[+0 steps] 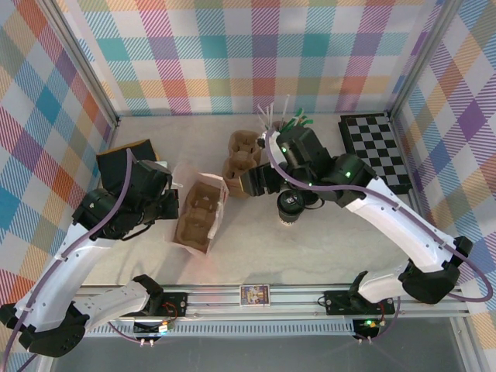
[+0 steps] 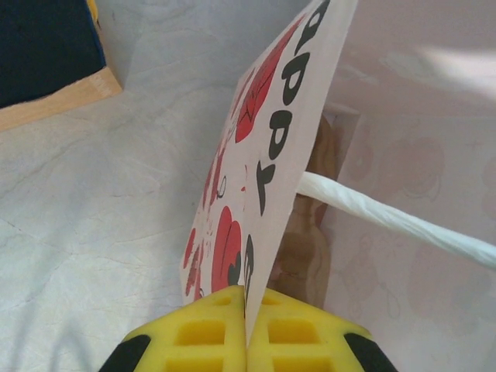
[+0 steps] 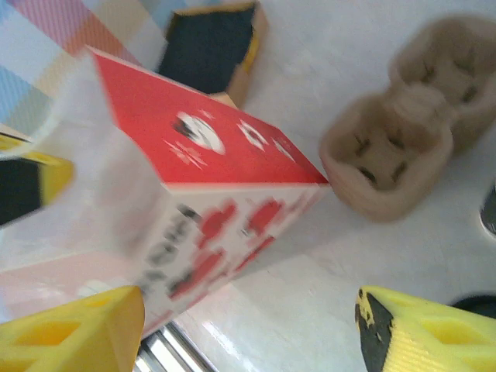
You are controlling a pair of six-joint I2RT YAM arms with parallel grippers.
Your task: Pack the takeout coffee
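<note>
We have left tool (image 2: 246, 341) clamped on the paper bag (image 2: 263, 155) wall; right tool (image 3: 248, 325) gapes empty, takeout coffee (image 1: 291, 208) upright just beside it, bag leftward.

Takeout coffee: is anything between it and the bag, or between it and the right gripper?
Nothing visible. Only bare table lies between the takeout coffee and the bag, whose wall the left gripper pinches. The open right gripper hangs just beside the coffee, nothing between them. The pulp carrier outside the bag sits farther back, off that line.
</note>
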